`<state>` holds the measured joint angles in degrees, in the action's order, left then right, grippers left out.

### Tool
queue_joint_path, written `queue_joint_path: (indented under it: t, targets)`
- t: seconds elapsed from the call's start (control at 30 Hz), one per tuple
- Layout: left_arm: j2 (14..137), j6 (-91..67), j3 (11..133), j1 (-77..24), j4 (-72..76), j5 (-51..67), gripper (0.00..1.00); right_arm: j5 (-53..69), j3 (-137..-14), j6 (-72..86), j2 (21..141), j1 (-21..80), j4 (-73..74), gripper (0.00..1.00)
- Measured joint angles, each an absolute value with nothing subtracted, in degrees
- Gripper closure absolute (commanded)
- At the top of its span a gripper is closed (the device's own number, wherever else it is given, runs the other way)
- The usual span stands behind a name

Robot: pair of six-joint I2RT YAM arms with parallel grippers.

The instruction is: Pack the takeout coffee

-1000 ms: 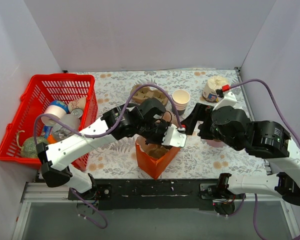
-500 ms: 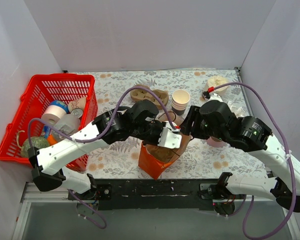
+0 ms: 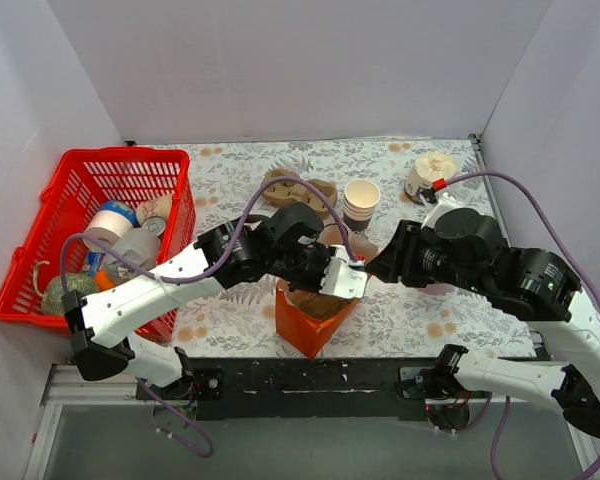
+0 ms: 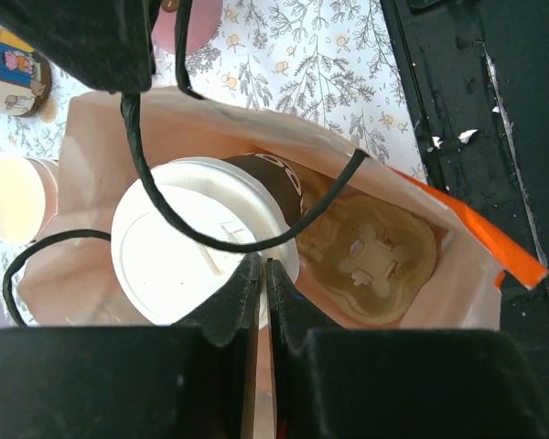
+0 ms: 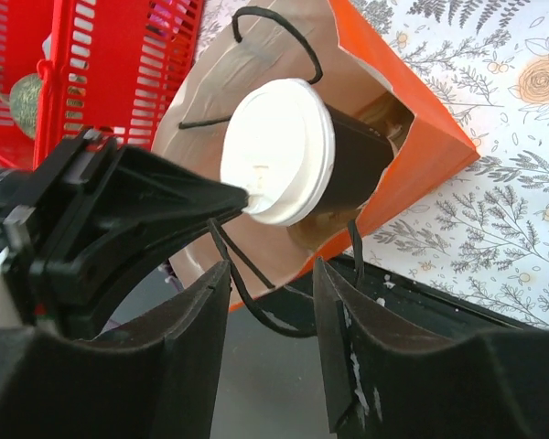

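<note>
0 gap, L gripper [image 4: 261, 268] at coffee lid [image 4: 185, 261], R gripper [image 5: 271, 271] half-open

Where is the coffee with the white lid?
The coffee cup is inside the orange bag, front middle of the top view, beside a cardboard tray.

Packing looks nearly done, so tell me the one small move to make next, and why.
Probably close the right gripper on the black cord handle between its open fingers: the lidded coffee cup already sits inside the orange paper bag, whose rim the shut left gripper seems to pinch.
</note>
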<state>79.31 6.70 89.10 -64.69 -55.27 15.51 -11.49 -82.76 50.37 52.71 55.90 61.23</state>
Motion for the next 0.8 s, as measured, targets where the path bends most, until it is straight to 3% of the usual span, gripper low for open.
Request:
queue_joint_path:
  t: [0.8]
  targets:
    - [86.9,9.1,88.4,-64.7,-55.0,13.4,1.0,-5.7,-81.6,47.0,50.2,55.9,63.9,0.55]
